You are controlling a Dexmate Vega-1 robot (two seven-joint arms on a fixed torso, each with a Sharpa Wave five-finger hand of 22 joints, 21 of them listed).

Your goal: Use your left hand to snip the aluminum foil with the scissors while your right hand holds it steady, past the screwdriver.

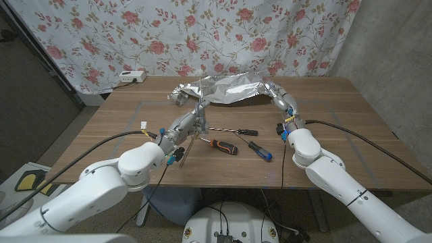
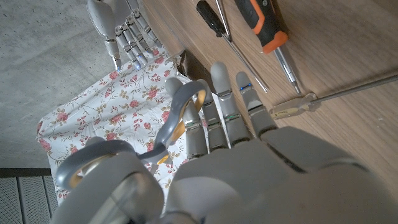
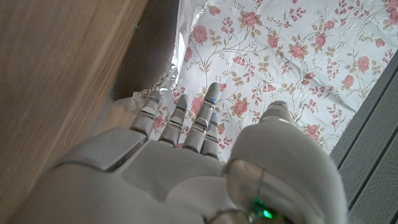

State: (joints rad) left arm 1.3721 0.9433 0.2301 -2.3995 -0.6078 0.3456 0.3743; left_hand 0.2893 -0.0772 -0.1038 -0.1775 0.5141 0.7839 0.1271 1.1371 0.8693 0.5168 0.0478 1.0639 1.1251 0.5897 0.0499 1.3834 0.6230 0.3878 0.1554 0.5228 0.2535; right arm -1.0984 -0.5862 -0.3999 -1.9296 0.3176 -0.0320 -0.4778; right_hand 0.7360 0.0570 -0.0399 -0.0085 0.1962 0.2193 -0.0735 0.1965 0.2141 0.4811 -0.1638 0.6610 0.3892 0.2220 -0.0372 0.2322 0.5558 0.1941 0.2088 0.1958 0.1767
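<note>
Left hand point(image 1: 191, 120) grips the scissors point(image 2: 163, 138) — the foil point(image 1: 223, 90) lies at its 1 o'clock. Right hand point(image 1: 279, 98) is near the foil's end; screwdrivers point(image 1: 221, 146) lie nearer on the worktop point(image 1: 351, 135).

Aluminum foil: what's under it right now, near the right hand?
The aluminum foil arches off the wooden table, with one end near the right hand. A shadowed gap and bare tabletop show beneath. Anything under its crumpled far end is covered.
</note>
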